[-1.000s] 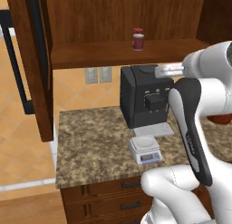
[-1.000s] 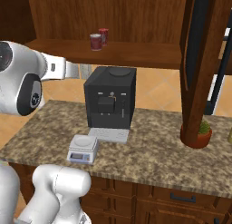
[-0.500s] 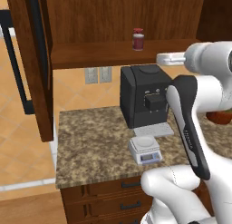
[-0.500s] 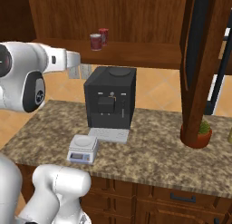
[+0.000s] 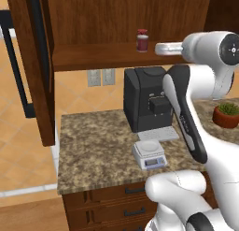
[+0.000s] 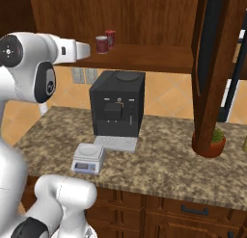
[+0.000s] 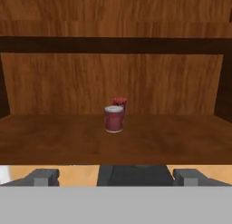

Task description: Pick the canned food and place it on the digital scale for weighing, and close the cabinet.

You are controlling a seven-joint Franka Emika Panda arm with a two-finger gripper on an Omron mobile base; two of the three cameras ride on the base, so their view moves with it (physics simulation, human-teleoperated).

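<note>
The canned food point(image 7: 113, 119), a squat dark-maroon tin with a greyish top, stands upright on the open cabinet's shelf point(image 7: 54, 141). It is centred ahead of my gripper point(image 7: 115, 177), some way off. The gripper is open, its fingertips point(image 7: 43, 177) wide apart with nothing between them. From the base, the tin point(image 5: 142, 43) point(image 6: 102, 44) sits just past the end of my arm, level with it. The digital scale point(image 5: 149, 155) point(image 6: 88, 158) lies bare on the counter in front of the coffee machine. Both cabinet doors point(image 5: 32, 61) point(image 6: 212, 73) hang open.
A slimmer red can point(image 7: 120, 101) point(image 6: 111, 38) stands right behind the tin. The black coffee machine point(image 5: 144, 99) sits under the shelf. A potted plant point(image 6: 212, 143) stands at the counter's right, by the open right door. Drawers point(image 5: 126, 197) run below the granite counter.
My arm has risen from coffee-machine height to shelf height, and its end has moved toward the cans. The cans, scale and doors have not moved.
</note>
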